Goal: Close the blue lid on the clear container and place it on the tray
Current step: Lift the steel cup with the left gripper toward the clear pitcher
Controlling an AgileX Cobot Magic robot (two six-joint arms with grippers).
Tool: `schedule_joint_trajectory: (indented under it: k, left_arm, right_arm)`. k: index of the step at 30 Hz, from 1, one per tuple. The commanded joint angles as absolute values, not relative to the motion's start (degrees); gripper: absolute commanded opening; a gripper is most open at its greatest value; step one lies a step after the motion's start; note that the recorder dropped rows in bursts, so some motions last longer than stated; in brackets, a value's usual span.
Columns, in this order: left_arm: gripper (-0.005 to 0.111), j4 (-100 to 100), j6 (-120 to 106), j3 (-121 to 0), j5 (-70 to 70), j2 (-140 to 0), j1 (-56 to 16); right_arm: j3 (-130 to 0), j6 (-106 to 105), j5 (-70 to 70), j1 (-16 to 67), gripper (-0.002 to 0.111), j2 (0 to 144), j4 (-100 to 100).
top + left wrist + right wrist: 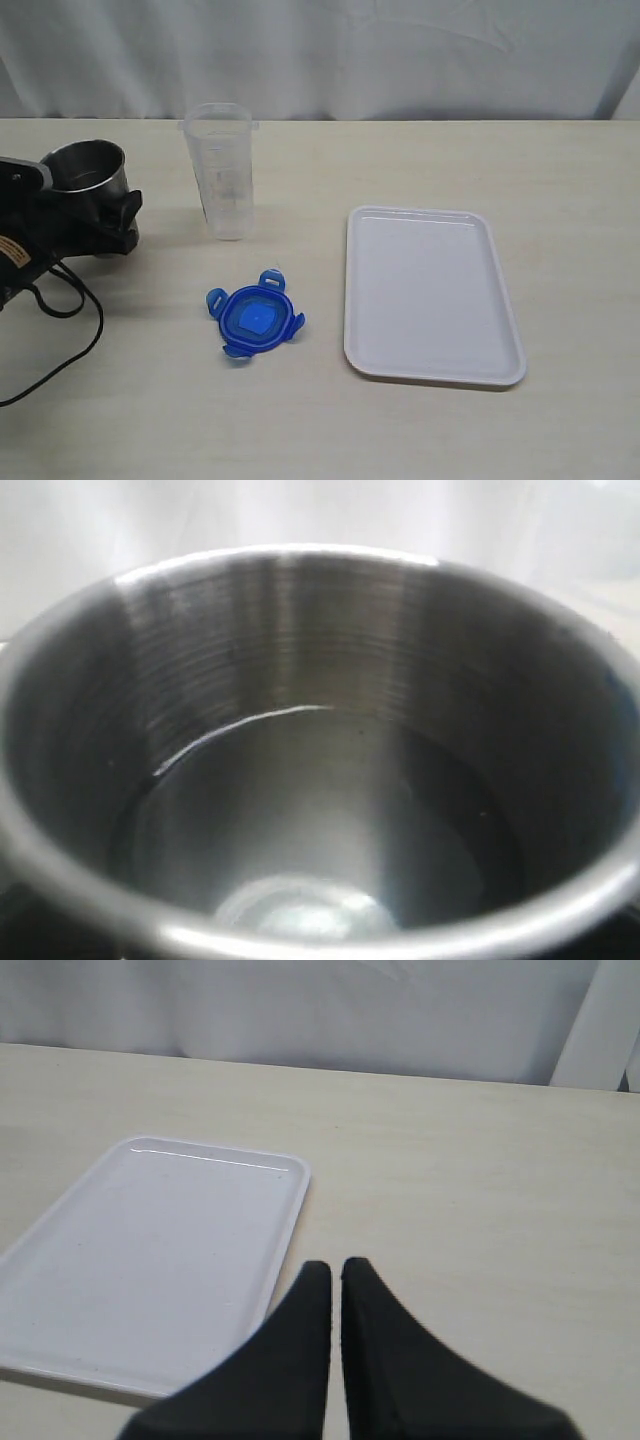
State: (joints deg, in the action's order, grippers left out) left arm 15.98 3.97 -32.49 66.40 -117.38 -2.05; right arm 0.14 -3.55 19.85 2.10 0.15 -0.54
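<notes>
- The clear container stands upright and open on the far left-centre of the table. The blue lid lies flat nearer to us, apart from it, and the tray lies to the right, touching neither
- We judge the container light, thin-walled and smooth, and tippy because it is tall and narrow, so we would grip it gently across its lower walls
- The lid looks light and fairly stiff, with four hinged flaps (floppy handles, we suspect). We would pinch its edge between flaps
- The right gripper has its fingers together on nothing, just beyond the tray's right rim
- The left gripper sits at the grey steel cup on the far left, and we cannot tell whether it is clamped
- Only the exterior view shows the lid and container. The left wrist view is filled by the cup's inside, and the right wrist view alone shows the right gripper
</notes>
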Motion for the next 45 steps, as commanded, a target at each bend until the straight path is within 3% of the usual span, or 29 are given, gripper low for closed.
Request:
schedule_joint_trajectory:
  k: [1,13,45]
  left_arm:
    - [0.000,16.0,4.5,-32.8,70.0,-113.9,-2.1]
    - [0.000,16.0,-1.1,-32.8,70.0,-106.3,-2.1]
    - [0.000,18.8,-22.7,-36.3,70.0,-106.3,-2.1]
  right_arm:
    - [0.0,-3.7,19.6,2.2,0.004,0.0,-0.7]
    - [0.0,-3.7,19.6,2.2,0.004,0.0,-0.7]
    - [0.0,-3.7,19.6,2.2,0.004,0.0,-0.7]
